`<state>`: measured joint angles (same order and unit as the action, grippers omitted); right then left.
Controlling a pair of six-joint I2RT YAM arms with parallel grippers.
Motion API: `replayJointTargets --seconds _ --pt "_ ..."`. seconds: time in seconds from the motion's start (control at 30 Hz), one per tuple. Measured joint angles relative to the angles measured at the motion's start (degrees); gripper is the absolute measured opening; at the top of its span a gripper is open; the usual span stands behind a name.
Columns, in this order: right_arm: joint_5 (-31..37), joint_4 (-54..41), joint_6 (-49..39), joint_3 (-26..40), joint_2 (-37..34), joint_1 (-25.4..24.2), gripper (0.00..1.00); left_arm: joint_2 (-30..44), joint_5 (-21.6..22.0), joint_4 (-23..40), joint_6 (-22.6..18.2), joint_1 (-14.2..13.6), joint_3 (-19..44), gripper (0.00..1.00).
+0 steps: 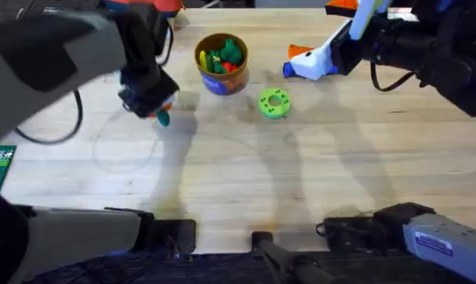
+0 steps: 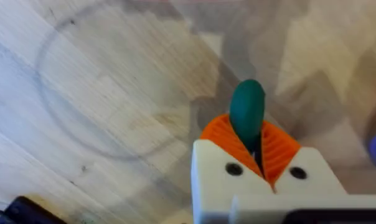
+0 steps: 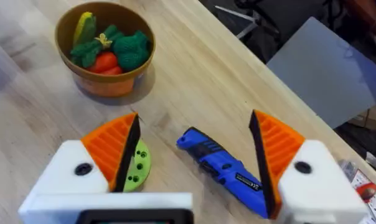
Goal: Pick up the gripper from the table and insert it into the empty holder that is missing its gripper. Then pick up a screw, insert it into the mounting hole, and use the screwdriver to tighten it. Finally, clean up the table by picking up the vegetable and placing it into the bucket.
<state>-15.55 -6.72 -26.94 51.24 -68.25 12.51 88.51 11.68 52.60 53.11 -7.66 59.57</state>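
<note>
vegetable [image 1: 162, 118] left of bucket [image 1: 221, 65]; screwdriver [image 1: 310, 65] right.

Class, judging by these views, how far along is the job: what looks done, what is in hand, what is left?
In hand: the left gripper is shut on the vegetable, above the table beside the bucket. Left: dropping it into the bucket. The screwdriver lies on the table under the open right gripper. The insertion and screw steps cannot be judged here.

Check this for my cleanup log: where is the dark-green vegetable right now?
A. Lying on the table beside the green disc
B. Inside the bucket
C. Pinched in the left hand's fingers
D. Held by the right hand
C: the left wrist view shows the vegetable clamped between the orange pads of the left hand, above the table.
</note>
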Motion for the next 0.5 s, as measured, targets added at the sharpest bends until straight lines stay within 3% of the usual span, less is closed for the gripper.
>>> replayJointTargets --seconds 0.27,0.5 --pt "0.0 0.0 0.0 0.0 0.0 0.0 0.994 0.0 -2.0 6.6 -4.4 0.0 16.5 0.02" --pt "0.0 0.0 0.0 0.0 0.0 0.0 0.994 0.0 -13.5 -3.0 -13.5 -1.2 21.4 0.02"
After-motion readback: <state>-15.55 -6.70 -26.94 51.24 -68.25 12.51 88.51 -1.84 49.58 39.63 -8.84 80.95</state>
